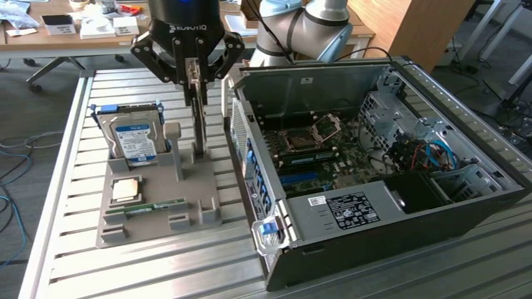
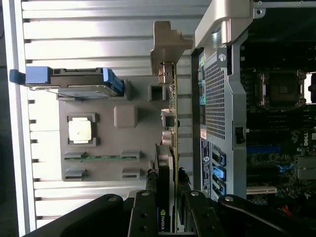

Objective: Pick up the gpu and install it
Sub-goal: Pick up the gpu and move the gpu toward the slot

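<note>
A black gripper is seen lowered over a grey parts holder on a slatted metal table. The gpu is held on edge above the side of the holder nearest an open computer case, and it is seen edge-on as a thin dark card. The gripper's fingers are drawn in narrow, one against each face of the card near its upper edge, while the card is held clear of the holder. In the wrist view the gpu is shown as a slim vertical strip with a silver bracket at its far end, and the gripper is closed around its near end, where a small green logo is visible. A hard drive with a blue-white label is propped upright in the holder, just beside the card. A square processor chip is laid flat in the holder and a narrow green memory stick is stood on edge in it. The motherboard is exposed inside the case.
</note>
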### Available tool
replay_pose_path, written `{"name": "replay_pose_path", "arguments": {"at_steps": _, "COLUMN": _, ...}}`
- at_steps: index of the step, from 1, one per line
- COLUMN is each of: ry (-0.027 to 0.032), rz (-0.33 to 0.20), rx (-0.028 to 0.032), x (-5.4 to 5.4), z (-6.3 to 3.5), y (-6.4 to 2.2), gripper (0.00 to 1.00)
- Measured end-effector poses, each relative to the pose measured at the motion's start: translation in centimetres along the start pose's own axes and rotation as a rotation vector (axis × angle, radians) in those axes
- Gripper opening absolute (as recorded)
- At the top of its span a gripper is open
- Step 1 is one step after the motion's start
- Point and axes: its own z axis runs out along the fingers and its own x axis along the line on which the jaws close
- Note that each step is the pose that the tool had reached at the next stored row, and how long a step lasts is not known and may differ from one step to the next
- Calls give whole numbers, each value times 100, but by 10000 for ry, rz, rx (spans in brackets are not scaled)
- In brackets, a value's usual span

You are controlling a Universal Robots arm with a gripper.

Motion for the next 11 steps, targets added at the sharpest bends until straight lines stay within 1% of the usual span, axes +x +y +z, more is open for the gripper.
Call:
{"name": "replay_pose_path", "arguments": {"at_steps": 4, "ry": -4, "rz": -1, "rx": 32, "x": -1, "z": -31, "y": 1, "gripper": 27}}
{"name": "replay_pose_path", "arguments": {"at_steps": 11, "ry": -1, "rz": 0, "rx": 38, "x": 0, "z": -33, "y": 2, "gripper": 27}}
